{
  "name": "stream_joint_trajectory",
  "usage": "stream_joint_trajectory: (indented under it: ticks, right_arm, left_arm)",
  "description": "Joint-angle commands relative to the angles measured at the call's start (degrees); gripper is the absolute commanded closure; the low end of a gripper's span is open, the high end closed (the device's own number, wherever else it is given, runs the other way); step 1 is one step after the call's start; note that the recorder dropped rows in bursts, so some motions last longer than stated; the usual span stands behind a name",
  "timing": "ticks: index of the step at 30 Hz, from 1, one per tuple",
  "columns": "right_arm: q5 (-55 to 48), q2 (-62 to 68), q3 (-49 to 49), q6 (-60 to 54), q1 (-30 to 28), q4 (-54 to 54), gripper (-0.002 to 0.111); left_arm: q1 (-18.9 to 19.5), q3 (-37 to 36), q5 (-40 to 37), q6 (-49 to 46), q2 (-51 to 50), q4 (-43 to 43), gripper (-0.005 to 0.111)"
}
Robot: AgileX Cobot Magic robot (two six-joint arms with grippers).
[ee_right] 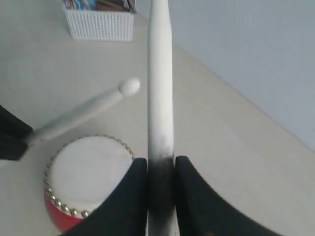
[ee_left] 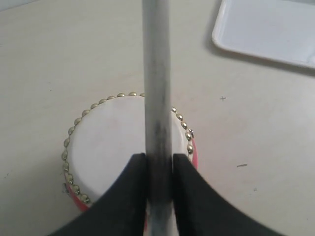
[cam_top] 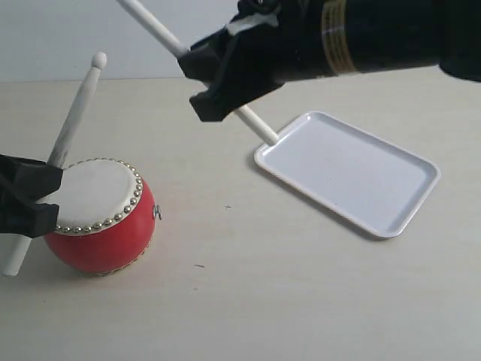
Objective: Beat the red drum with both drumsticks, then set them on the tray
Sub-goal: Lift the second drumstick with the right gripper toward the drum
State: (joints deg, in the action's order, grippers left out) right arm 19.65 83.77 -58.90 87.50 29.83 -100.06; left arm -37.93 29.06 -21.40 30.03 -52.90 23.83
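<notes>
The red drum (cam_top: 101, 216) stands at the left, tilted, its off-white skin ringed by brass studs; it also shows as the drum (ee_left: 118, 142) and the drum (ee_right: 86, 177). My left gripper (cam_top: 30, 197) is shut on one drumstick (cam_top: 75, 124), which rises steeply beside the drum's left edge, tip up. In the left wrist view that drumstick (ee_left: 156, 88) crosses over the skin between the left gripper (ee_left: 158, 162). My right gripper (cam_top: 222, 75) hangs high above the table, shut on the other drumstick (cam_top: 161, 34), whose butt end hangs in the air. The right gripper (ee_right: 161, 167) clamps the stick (ee_right: 160, 73).
A white woven basket (ee_right: 101, 22) with items stands far off on the table. The tray's corner (ee_left: 266, 29) lies beyond the drum. A pale wall bounds the table's far edge.
</notes>
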Motion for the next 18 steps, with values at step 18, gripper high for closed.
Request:
stream_joint_trajectory:
  ticks: [18]
  right_arm:
    - [-33.9,-9.1,4.7,-33.2,18.9,12.0,0.108]
  left_arm:
    - [0.1,0.4,2.3,-1.2,-0.2,-0.1,0.107]
